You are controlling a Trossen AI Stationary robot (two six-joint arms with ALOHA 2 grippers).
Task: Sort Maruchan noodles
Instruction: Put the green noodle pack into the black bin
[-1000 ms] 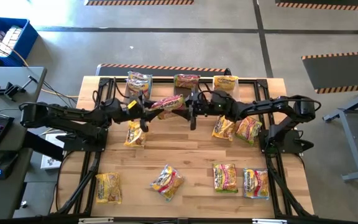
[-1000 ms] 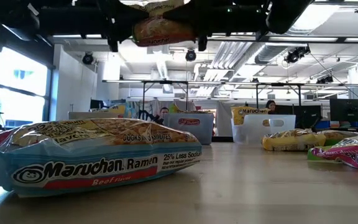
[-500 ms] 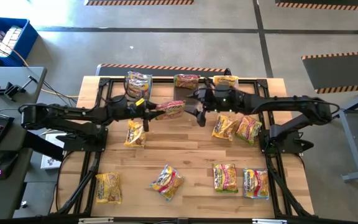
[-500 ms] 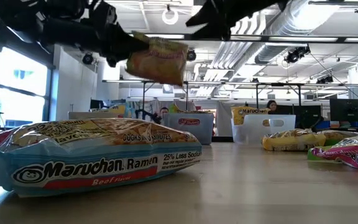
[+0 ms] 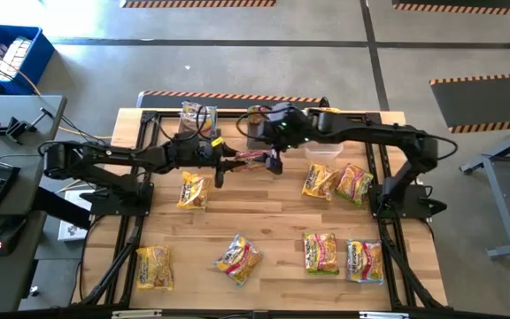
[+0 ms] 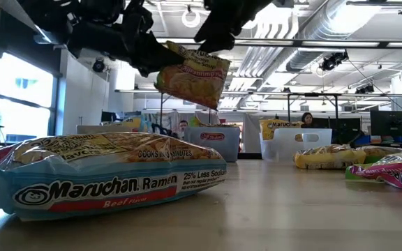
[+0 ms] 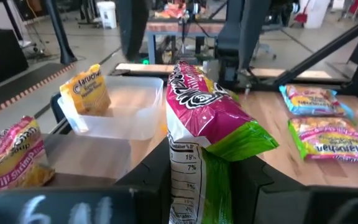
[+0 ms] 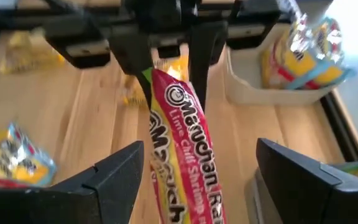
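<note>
A pink and green Maruchan noodles packet (image 5: 251, 159) hangs in the air over the table's far middle, with my left gripper (image 5: 222, 165) shut on it. In the right wrist view it reads "Lime Chili Shrimp" (image 8: 185, 149). My right gripper (image 5: 274, 156) stands open just above the packet's free end. Its two fingers (image 8: 114, 177) are wide apart on either side of the packet and touch nothing. Several more packets lie flat on the wood, among them one left of centre (image 5: 192, 190) and a pair on the right (image 5: 336, 182). My left gripper pinches one short end of the packet (image 7: 194, 186) between its two fingers (image 7: 248, 182). The fingers come nearly level from the table's left side. The packet stands on edge and sticks out past the fingers toward the right. It is tilted and lifted clear of the table (image 6: 191, 74).
Tubs stand along the far edge: one at the far left holds a packet (image 5: 197, 119), and a clear one (image 7: 114, 115) holds a yellow packet. Along the near edge lie several packets (image 5: 237, 259). A large blue-edged packet (image 6: 103, 174) fills the low view's foreground.
The packet was held flat between both grippers. My right gripper has let go of it and tipped. My left gripper has gone a little toward the table's right edge with the packet, which has turned from flat onto its edge and now tilts.
</note>
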